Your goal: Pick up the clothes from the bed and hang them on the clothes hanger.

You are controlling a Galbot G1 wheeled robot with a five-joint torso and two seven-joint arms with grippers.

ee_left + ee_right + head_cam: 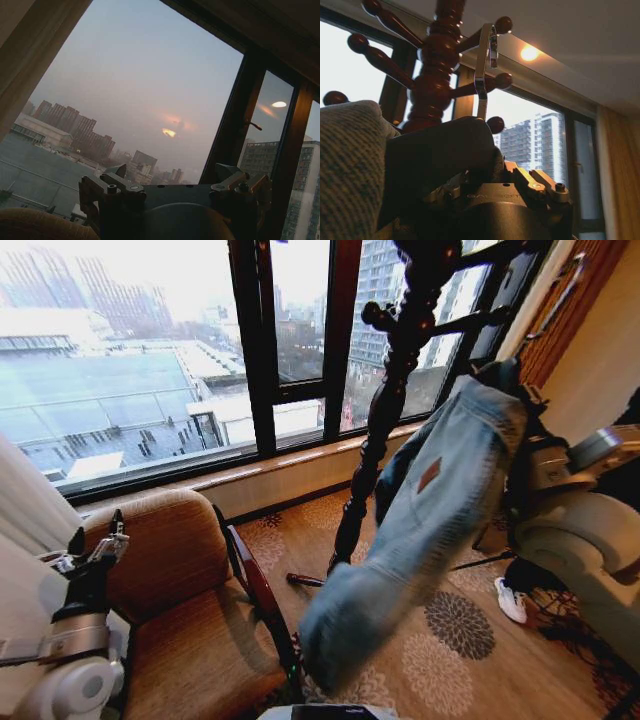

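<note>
The clothes, a light blue denim garment [430, 500] with a brown patch, hang from the right side of the head view down to the carpet's level. In the right wrist view the denim [350, 165] lies over the black clothes hanger [440, 150]. Its metal hook [482, 65] rises among the pegs of a dark wooden coat stand [437, 65]. My right gripper [518, 390] is shut on the clothes hanger, close beside the stand [385, 390]. My left gripper [98, 535] is parked low on the left, open and holding nothing. The bed is out of view.
A brown armchair [190, 620] stands just under my left arm. A wide window with dark frames [255, 340] runs behind the stand above a low sill. Patterned carpet [450, 640] lies around the stand's base. A person's white shoe [511, 601] is on the right.
</note>
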